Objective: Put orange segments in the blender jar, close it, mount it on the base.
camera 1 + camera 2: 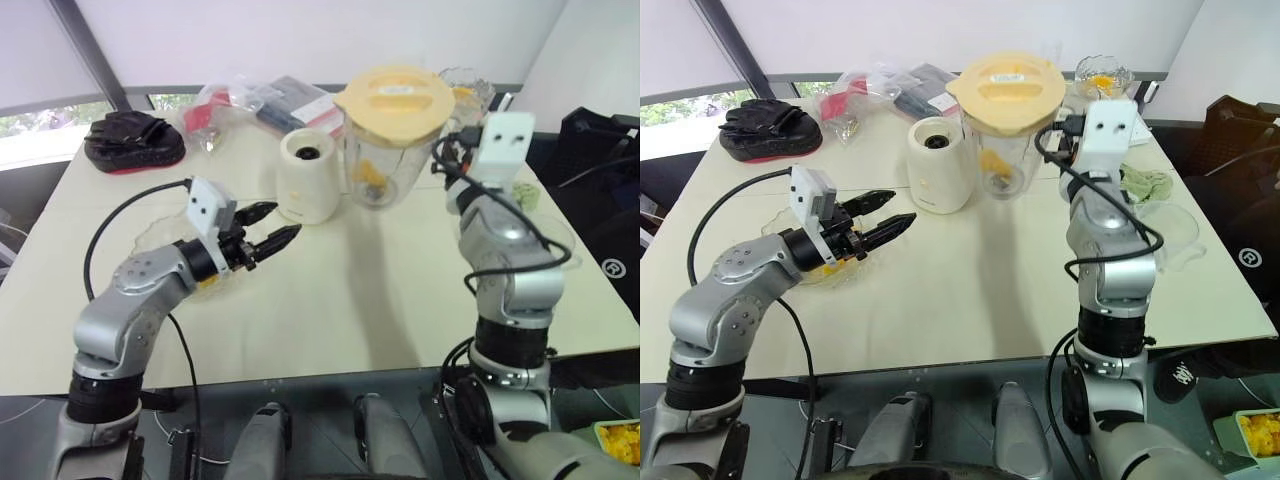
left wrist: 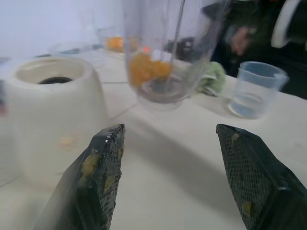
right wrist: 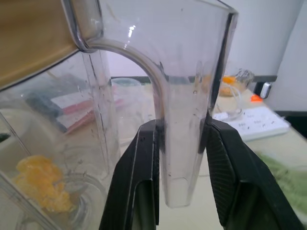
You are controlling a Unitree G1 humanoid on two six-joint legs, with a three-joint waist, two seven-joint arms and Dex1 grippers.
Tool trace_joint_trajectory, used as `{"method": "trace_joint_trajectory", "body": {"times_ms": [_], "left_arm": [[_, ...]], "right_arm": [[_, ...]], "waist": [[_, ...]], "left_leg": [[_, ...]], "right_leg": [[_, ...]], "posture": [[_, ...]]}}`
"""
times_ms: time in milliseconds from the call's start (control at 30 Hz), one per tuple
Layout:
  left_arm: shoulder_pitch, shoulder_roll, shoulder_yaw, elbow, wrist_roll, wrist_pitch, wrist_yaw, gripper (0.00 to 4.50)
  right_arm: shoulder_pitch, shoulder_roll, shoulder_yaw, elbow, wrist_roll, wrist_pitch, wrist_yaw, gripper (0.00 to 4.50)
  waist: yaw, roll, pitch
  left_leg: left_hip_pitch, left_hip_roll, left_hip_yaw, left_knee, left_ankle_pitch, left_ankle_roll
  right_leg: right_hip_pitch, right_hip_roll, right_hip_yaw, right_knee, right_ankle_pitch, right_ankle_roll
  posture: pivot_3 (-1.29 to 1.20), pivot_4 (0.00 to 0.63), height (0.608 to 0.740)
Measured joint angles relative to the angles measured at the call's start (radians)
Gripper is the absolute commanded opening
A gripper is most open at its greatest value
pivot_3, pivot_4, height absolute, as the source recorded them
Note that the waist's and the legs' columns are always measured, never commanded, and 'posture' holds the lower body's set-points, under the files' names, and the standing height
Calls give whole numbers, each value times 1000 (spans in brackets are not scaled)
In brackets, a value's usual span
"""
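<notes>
1. Left gripper hangs over the left-middle of the table, fingers apart and empty — best kept out of the way.
2. Right gripper is clamped on the handle of the blender jar; lid on, orange segments inside, and it looks raised off the table.
3. Beyond, the base stands just beside the jar — carry it level, centre it over the dark socket, lower straight.

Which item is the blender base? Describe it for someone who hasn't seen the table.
On the cream table, look mid-back, just left of the lidded clear blender jar. The base is the squat cream-white cylinder with a dark round socket on top, the only opaque appliance there.
</notes>
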Motion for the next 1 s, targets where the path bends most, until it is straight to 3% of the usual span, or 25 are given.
{"method": "trace_joint_trajectory", "body": {"times_ms": [200, 400, 700, 1000], "left_arm": [[33, -28, -1, -18, 74, -79, 74, 3162], [82, -40, -6, -41, 107, -93, 103, 3162], [124, -27, 0, -73, 119, -103, 114, 3162], [165, -26, 0, -138, 118, -97, 152, 3162]], "right_arm": [[-271, -59, 11, 148, -17, 99, 9, 784], [-472, -35, 11, 350, 2, 76, 39, 784], [-617, 92, 25, 673, -1, -87, 0, 784], [-667, 132, 58, 1016, -37, -354, -23, 784]], "waist": [[-4, 1, 0], [-2, 1, 1], [-4, 1, 1], [-3, 1, 1]], "left_leg": [[0, 0, 0, -1, 0, 0], [-1, 0, 1, -1, 0, 0], [-1, 0, 1, -2, 0, 0], [-2, 0, 1, -3, 0, 0]], "right_leg": [[-1, 0, 0, 0, 0, 0], [-1, 0, 0, -1, 0, 0], [-3, 0, 0, 0, 0, 0], [-3, 0, 0, 0, 0, 0]], "posture": [[0, 150, 740], [0, 150, 740], [0, 150, 740], [0, 150, 740]]}}
